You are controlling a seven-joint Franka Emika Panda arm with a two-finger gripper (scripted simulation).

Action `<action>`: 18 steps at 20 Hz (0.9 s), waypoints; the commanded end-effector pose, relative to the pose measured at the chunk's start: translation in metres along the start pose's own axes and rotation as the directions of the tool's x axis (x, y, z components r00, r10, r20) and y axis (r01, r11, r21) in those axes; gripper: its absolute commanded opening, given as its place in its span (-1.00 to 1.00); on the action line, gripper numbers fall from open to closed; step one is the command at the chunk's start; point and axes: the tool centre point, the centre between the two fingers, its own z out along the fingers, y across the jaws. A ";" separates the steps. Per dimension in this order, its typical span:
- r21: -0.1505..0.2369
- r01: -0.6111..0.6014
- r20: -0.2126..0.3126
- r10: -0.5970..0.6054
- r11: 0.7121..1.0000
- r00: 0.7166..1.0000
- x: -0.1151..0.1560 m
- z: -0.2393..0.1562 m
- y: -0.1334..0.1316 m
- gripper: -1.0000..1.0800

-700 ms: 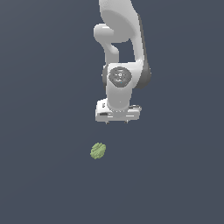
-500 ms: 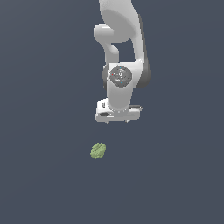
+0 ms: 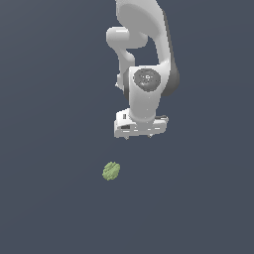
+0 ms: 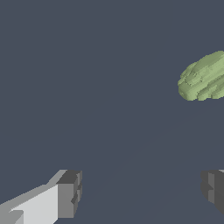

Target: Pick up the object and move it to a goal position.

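The object, a small bumpy light-green lump [image 3: 111,171], lies on the dark grey surface in the exterior view. It also shows in the wrist view [image 4: 204,78], partly cut off by the frame edge. My white gripper [image 3: 139,135] hangs above the surface, up and toward the exterior view's right of the lump, not touching it. In the wrist view the gripper [image 4: 142,189] is open, with its two grey fingertips [image 4: 69,194] wide apart and nothing between them. The lump lies outside the gap between the fingers.
A flat, dark grey surface [image 3: 49,198] fills both views. The white arm [image 3: 144,44] reaches down from the top of the exterior view.
The arm has shifted clearly to the right and a little up in the exterior view. The lump has not moved.
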 end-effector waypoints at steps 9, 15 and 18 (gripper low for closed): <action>0.007 -0.117 -0.006 0.117 0.993 0.993 0.014 0.005 0.015 0.92; 0.016 -0.270 -0.013 0.271 0.963 0.963 0.032 0.013 0.035 0.92; 0.022 -0.368 -0.018 0.368 0.930 0.930 0.043 0.018 0.049 0.92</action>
